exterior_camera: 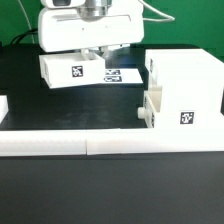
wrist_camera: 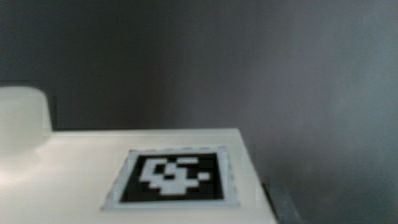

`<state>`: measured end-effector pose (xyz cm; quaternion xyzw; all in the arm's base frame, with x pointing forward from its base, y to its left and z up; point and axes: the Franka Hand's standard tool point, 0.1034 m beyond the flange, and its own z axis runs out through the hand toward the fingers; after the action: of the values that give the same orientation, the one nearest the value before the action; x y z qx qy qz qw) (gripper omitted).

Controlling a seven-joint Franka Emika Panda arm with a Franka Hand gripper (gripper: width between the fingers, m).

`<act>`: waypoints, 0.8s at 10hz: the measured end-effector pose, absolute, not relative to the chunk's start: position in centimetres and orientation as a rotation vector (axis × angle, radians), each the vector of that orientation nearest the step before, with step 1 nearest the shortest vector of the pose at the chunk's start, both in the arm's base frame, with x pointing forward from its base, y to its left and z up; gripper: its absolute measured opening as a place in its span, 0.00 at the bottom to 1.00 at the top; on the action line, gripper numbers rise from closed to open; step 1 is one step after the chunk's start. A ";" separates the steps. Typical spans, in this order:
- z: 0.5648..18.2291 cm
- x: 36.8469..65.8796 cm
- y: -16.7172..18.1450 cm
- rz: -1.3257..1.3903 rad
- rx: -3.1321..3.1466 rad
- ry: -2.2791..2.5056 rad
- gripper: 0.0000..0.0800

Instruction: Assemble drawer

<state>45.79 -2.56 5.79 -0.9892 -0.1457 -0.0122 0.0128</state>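
A loose white drawer tray point(exterior_camera: 68, 70) with a square tag is held up over the back left of the table. My gripper point(exterior_camera: 95, 56) comes down on its far right corner, and its fingers seem closed on the tray wall. The wrist view shows only the tray's white face point(wrist_camera: 71, 165) with its tag point(wrist_camera: 173, 178) close up and a rounded white lump point(wrist_camera: 18, 118). No fingers show there. The tall box housing point(exterior_camera: 188, 88) stands at the right. A second tray sits in it, with its knob point(exterior_camera: 141, 112) facing the exterior view's left.
The marker board point(exterior_camera: 120, 75) lies flat between the loose tray and the housing. The long low white border wall point(exterior_camera: 90, 143) runs across the front. A small white piece point(exterior_camera: 3, 104) shows at the left edge.
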 end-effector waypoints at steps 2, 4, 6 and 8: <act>5.0 46.5 -1.8 -0.031 -3.066 -0.529 0.05; 5.0 46.4 -1.8 -0.028 -3.066 -0.530 0.05; 4.9 46.3 -2.0 -0.029 -3.011 -0.793 0.05; 4.9 46.6 -1.9 -0.020 -2.918 -1.100 0.05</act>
<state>46.60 -1.95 4.91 -0.9356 -0.3528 -0.0066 0.0117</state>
